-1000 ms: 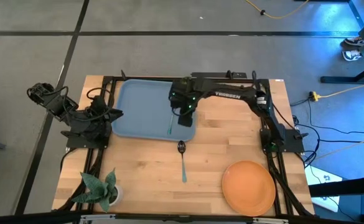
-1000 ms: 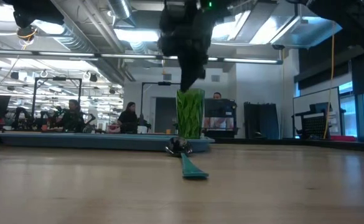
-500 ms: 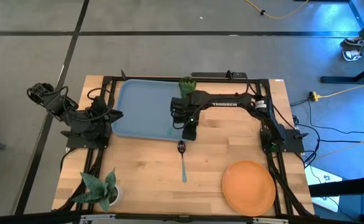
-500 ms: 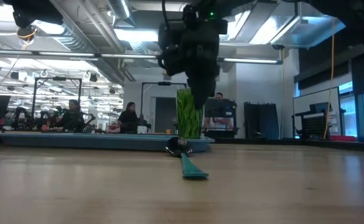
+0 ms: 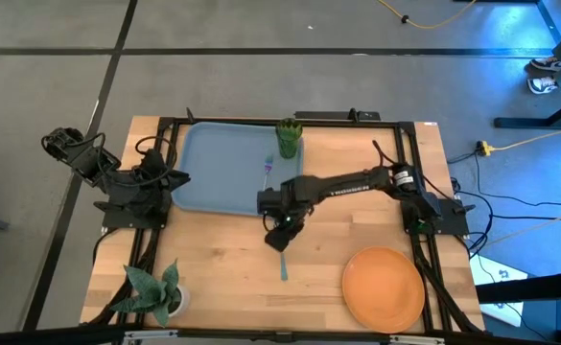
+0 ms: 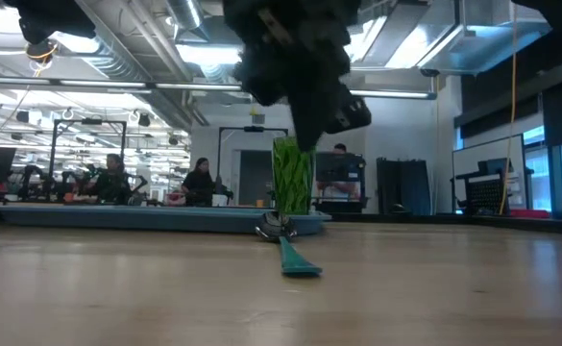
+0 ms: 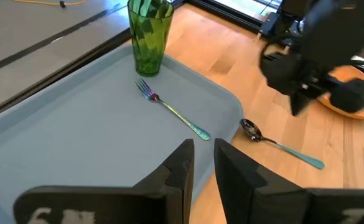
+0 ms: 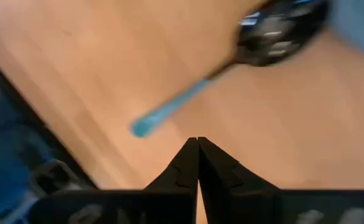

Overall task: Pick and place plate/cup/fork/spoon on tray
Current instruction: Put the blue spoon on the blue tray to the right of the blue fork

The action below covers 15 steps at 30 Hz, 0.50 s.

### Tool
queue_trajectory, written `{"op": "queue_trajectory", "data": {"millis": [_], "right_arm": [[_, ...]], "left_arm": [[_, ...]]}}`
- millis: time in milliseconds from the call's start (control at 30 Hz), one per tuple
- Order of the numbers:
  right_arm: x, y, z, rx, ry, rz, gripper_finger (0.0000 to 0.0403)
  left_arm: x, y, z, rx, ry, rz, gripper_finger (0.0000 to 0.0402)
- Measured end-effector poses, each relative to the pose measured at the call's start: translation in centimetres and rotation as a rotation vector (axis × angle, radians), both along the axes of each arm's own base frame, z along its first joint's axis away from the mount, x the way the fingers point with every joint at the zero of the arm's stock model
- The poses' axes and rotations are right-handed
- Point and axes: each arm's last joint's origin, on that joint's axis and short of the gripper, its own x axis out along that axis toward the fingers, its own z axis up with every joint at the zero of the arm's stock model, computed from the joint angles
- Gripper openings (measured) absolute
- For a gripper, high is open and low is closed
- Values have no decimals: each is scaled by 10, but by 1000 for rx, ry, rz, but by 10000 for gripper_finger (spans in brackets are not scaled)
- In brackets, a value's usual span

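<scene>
The blue-grey tray (image 5: 218, 177) lies at the far left of the table. The green cup (image 5: 288, 137) stands upright on its far right corner, and the fork (image 5: 268, 173) lies flat on the tray beside it. The spoon (image 5: 283, 262) lies flat on the wood near the tray's near right corner, its bowl (image 8: 280, 26) toward the tray. My right gripper (image 5: 280, 237) hovers shut over the spoon's bowl end, touching nothing. The orange plate (image 5: 384, 287) lies at the near right. My left gripper (image 7: 201, 148) waits slightly open over the tray's left edge.
A leafy plant in a white pot (image 5: 157, 292) stands at the near left corner. Bare wood lies between the spoon and the plate. People and equipment show in the room behind the table.
My right gripper has moved from over the tray's right part toward the table's near edge and now hangs over the spoon. The cup, which the arm covered from above, now shows standing on the tray's far right corner. The fork and spoon have stayed put.
</scene>
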Motion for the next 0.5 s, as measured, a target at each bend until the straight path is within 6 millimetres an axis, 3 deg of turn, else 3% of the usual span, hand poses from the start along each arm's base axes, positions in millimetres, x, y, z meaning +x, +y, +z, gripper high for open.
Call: {"op": "queue_trajectory", "data": {"millis": [300, 500], "right_arm": [[14, 14, 3, 7, -87, -216, 47], [8, 17, -18, 21, -14, -300, 76]], "left_arm": [[0, -2, -1, -1, 48, -94, 56], [0, -4, -2, -31, 68, -138, 56]]}}
